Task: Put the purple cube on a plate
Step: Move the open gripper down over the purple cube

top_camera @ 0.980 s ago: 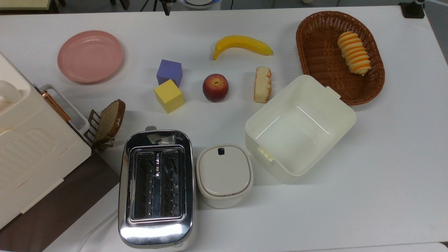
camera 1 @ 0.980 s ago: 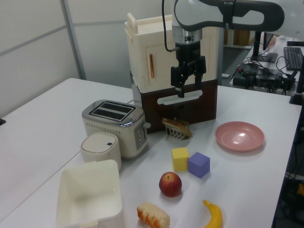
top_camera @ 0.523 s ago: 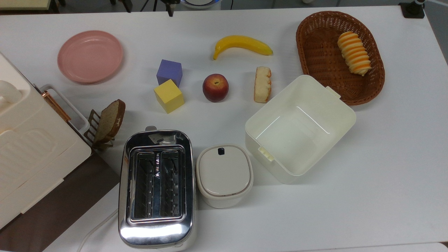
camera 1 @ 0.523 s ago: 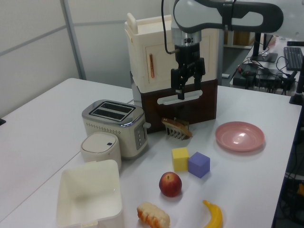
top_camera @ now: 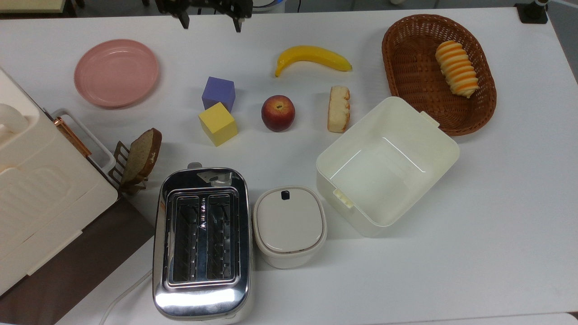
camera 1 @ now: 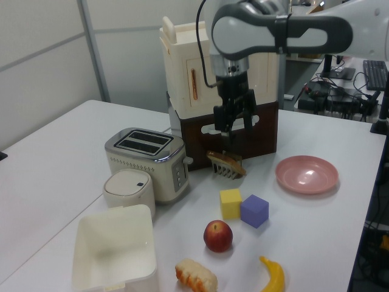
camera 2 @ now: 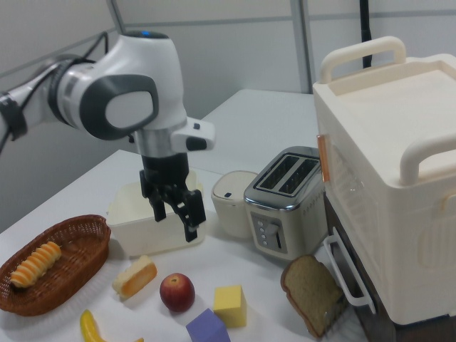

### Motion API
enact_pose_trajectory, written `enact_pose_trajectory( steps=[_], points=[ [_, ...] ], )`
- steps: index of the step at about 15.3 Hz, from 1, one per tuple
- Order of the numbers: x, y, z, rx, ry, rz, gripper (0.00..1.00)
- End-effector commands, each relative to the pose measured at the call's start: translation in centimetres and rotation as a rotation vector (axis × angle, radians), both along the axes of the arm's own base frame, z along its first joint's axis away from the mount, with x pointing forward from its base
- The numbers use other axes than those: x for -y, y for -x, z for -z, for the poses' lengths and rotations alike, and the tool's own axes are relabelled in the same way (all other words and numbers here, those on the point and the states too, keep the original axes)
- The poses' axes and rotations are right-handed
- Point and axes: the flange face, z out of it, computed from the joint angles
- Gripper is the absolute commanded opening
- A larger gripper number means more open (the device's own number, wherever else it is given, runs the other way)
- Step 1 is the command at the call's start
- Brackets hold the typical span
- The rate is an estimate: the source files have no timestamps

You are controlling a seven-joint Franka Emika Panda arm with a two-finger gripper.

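Note:
The purple cube (top_camera: 218, 92) sits on the white table, touching the yellow cube (top_camera: 218, 123) at one corner. It also appears as the purple cube (camera 1: 254, 210) in the left view and the purple cube (camera 2: 208, 328) at the right view's bottom edge. The pink plate (top_camera: 116, 72) lies bare to the top view's left of it, and the same plate (camera 1: 306, 174) lies at the left view's right. My gripper (top_camera: 210, 20) hangs open and holds nothing at the top view's upper edge, well above the table. In the left view the gripper (camera 1: 236, 129) hovers over the bread slice; the gripper (camera 2: 176, 222) is also in the right view.
An apple (top_camera: 278, 113), a banana (top_camera: 311, 56) and a bread piece (top_camera: 339, 109) lie to the top view's right of the cubes. A toaster (top_camera: 202, 241), a lidded pot (top_camera: 289, 225), an open white box (top_camera: 388, 164), a wicker basket (top_camera: 406, 67) and a bread slice in a rack (top_camera: 141, 155) also stand here.
The gripper has come down and shifted toward the left view's left. Its open fingers now reach into the top view's upper edge. Nothing on the table has moved.

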Motion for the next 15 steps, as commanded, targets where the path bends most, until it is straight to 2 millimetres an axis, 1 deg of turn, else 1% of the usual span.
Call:
enact_pose_trajectory(
  steps=[1, 5, 9, 10, 13, 15],
  points=[
    [-0.2, -1.1, 3.8, 0.000, 0.054, -0.041, 1.00],
    [0.4, -1.5, 8.7, 0.015, 0.045, -0.193, 1.00],
    [1.0, -2.8, 12.6, -0.024, 0.085, -0.316, 1.00],
    [1.1, -2.5, 14.1, -0.051, 0.084, -0.326, 1.00],
    [2.3, -0.3, 16.1, -0.135, 0.070, -0.300, 1.00],
    [2.6, 0.8, 17.6, -0.194, 0.052, -0.254, 1.00]
  ],
)
